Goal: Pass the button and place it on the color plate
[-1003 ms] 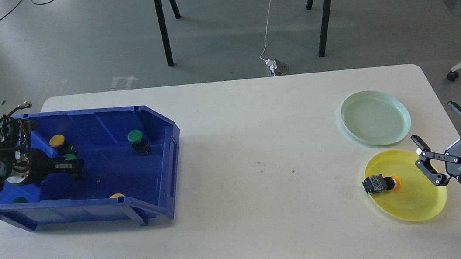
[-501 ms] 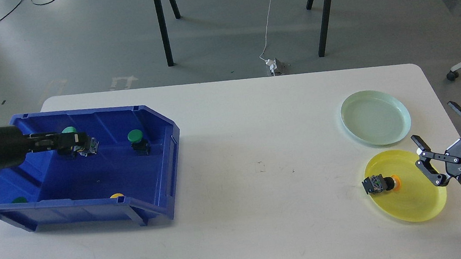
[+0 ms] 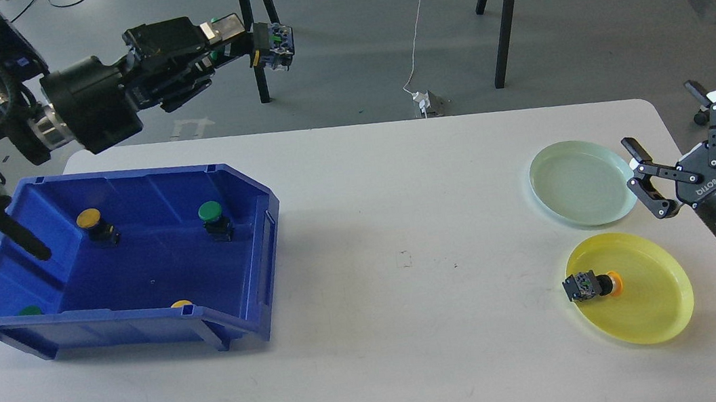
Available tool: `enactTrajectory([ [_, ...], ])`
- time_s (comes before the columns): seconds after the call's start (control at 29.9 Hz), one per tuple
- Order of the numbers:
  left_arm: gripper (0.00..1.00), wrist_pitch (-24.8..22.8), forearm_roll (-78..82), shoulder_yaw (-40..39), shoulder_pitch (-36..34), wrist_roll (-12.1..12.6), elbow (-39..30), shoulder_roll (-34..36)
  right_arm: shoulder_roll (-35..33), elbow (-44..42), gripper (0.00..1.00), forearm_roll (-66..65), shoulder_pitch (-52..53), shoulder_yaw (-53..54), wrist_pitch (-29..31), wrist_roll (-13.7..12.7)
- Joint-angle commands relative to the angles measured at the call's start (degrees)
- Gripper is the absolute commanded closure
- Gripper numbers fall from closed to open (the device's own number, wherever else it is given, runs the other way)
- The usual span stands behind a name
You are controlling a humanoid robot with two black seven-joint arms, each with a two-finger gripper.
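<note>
With one orange button (image 3: 597,285) already on the yellow plate (image 3: 658,311), the left gripper (image 3: 246,40) grasps a green button (image 3: 273,37) high above the blue bin (image 3: 250,269), handover to the open-jawed right gripper (image 3: 672,145) and placement on the green plate (image 3: 581,184) pending

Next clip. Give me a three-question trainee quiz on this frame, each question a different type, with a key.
1. True or false: the left gripper holds a button above the table.
2. Which plate carries a button? A: green plate. B: yellow plate. C: neither.
3. Fill in: the right gripper is ___ and sits beside the green plate.

Key
1. True. It is lifted clear of the blue bin.
2. B. An orange-capped button lies on its side at the left edge of the yellow plate.
3. Open, holding nothing.
</note>
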Motion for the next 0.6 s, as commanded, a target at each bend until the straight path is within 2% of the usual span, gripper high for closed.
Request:
enactTrajectory([
  [0.0,0.91,0.0,-0.2,0.6,0.4,0.0,7.1,-8.6,0.2,-1.0,0.06,-3.1,6.8,-3.9,-0.6,0.0],
  [0.07,0.91,0.0,0.1,0.6,0.8,0.0,9.8,-11.9,0.5,-2.3,0.06,-4.5,12.3,-9.5,-0.7,0.0],
  [0.2,0.91,0.0,-0.3,0.4,0.9,0.0,9.7,-13.6,3.2,-6.1,0.06,-4.9,23.8,-22.2,-1.2,0.0],
  [0.4,0.91,0.0,-0.3,0.6,0.9,0.0,9.7,-14.5,13.2,-11.4,0.06,-4.5,35.2,-30.1,-4.8,0.0],
  [0.57,0.9,0.0,-0.3,0.5,0.9,0.0,9.8,-14.6,23.2,-17.9,0.06,-4.3,41.1,-35.5,-4.9,0.0],
])
